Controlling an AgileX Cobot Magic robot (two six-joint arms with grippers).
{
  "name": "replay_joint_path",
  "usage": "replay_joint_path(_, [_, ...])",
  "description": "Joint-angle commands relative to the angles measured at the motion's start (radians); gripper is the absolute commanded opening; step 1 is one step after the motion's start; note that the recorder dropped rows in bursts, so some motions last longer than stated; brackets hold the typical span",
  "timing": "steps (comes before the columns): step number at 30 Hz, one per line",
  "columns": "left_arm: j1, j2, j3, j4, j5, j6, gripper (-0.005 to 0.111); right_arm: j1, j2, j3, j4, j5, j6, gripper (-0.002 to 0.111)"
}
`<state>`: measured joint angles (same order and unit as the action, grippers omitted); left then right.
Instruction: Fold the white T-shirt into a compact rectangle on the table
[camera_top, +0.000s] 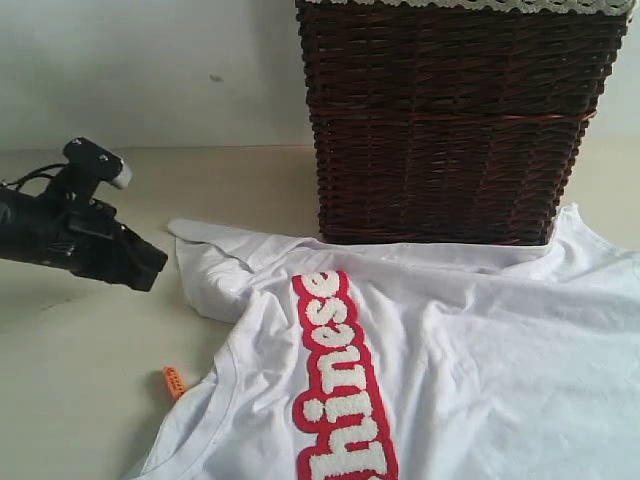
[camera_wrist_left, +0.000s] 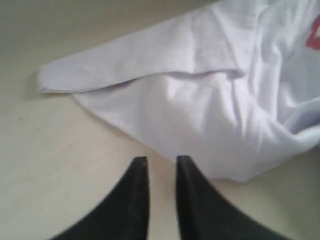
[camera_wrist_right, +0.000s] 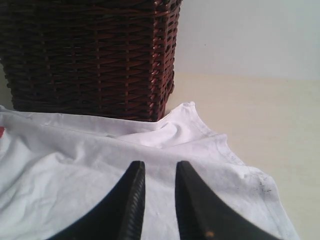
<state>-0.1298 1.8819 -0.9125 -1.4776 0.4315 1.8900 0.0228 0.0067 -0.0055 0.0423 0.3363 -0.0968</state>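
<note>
Nearest to me, well in front of the basket (camera_top: 450, 120), the shirt (camera_top: 480, 350) lies spread on the bench (camera_top: 70, 380), chest up. Its fuzzy white letters (camera_top: 335, 380) in their red outline run in a strip straight toward the basket. The small orange tag (camera_top: 173, 381) sticks out by the neckline, on the side of the shirt that falls left of the basket, and rests on bare bench.

A bit closer to the basket, one sleeve (camera_top: 215, 265) is bunched and creased off its front left corner. The left claw (camera_top: 150, 265) hangs just beyond that sleeve, farther out from the basket, and is not touching the cloth. From its own camera the two dark fingers (camera_wrist_left: 187, 190) stand barely apart, a thin strip of bench showing between them and nothing gripped.

The right claw (camera_wrist_right: 159, 164) I can only see from its own camera. It sits over the shirt's hem, off the basket's other front corner. Its fingers (camera_wrist_right: 132, 200) are also just a sliver apart, with white cloth showing through the gap and nothing pinched that I can make out. A faint dark smudge (camera_wrist_right: 260, 185) marks the hem there.

The shirt's far edge runs right up against the foot of the basket, a dark brown wicker box with a lace trim (camera_top: 480, 5) along its rim. Behind the basket is a plain pale wall (camera_top: 130, 60).
</note>
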Motion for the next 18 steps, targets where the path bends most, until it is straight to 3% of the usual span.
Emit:
replay_joint_path(1, [0.001,0.037,-0.054,-0.18,0.15,0.037,0.001,0.0,-0.007,0.006,0.005,-0.007,-0.004,0.023])
replay_joint_path(7, [-0.012,0.115,-0.154,-0.238,0.162,0.039,0.001,0.0,-0.007,0.006,0.005,-0.007,-0.004,0.023])
replay_joint_path(14, [-0.046,0.217,-0.243,-0.147,0.217,0.036,0.001,0.0,-0.007,0.006,0.005,-0.007,-0.004,0.023])
replay_joint_path(16, [-0.046,0.228,-0.257,-0.104,0.284,0.06,0.004,0.0,-0.007,0.006,0.005,-0.007,-0.004,0.023])
replay_joint_path(18, [-0.046,0.234,-0.28,0.002,0.371,0.153,0.016,0.0,-0.007,0.006,0.005,-0.007,-0.004,0.023])
